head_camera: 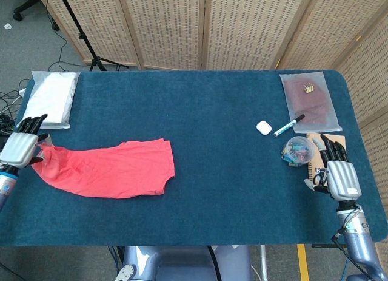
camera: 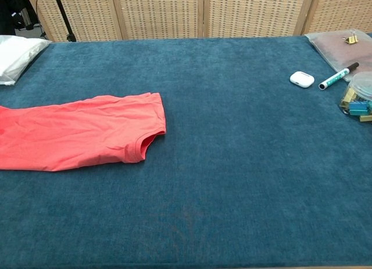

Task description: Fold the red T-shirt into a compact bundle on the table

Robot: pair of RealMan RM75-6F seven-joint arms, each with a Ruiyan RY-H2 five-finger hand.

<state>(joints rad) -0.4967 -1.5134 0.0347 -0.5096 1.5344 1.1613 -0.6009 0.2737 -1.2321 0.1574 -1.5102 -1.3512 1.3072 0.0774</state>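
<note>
The red T-shirt [head_camera: 112, 170] lies as a long flat strip on the left half of the blue table [head_camera: 200, 105], its collar end pointing to the middle. At the table's left edge my left hand [head_camera: 23, 147] grips the shirt's left end, which is lifted and bunched slightly there. The chest view shows the red T-shirt [camera: 75, 132] running off the left border and shows neither hand. Far from the shirt, my right hand [head_camera: 336, 175] hovers at the right front corner with its fingers spread, holding nothing.
A white packet [head_camera: 50, 99] lies at the back left, just behind my left hand. On the right are a bagged dark cloth [head_camera: 308, 99], a white earbud case [head_camera: 263, 127], a marker [head_camera: 289, 125], a tub of clips [head_camera: 297, 150] and a notebook [head_camera: 332, 142].
</note>
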